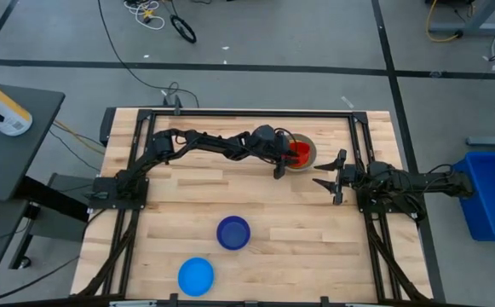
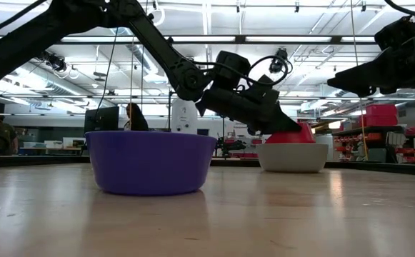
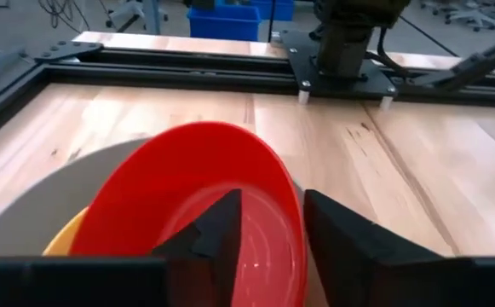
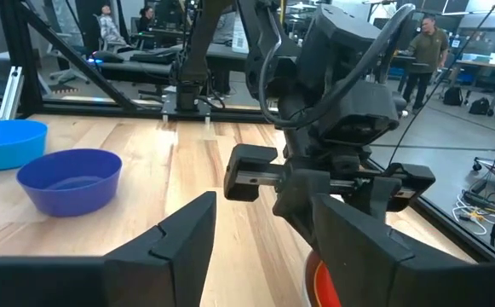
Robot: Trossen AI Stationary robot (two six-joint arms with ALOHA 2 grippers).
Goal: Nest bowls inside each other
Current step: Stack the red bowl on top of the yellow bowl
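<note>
Fingers of the left gripper (image 3: 268, 234) are seen parted, straddling the rim of the red bowl (image 3: 187, 183), which is tilted inside the grey bowl (image 3: 43, 209) with the yellow bowl (image 3: 64, 241) beneath it — toward the table's far edge. Spread and empty, the right gripper (image 1: 328, 177) is held just beside that stack. Nearer the front, the dark blue bowl (image 1: 233, 233) and light blue bowl (image 1: 196, 275) are set apart.

Glossy plastic red bowl (image 3: 198, 183); light wood plank table (image 1: 179, 200), matt.
</note>
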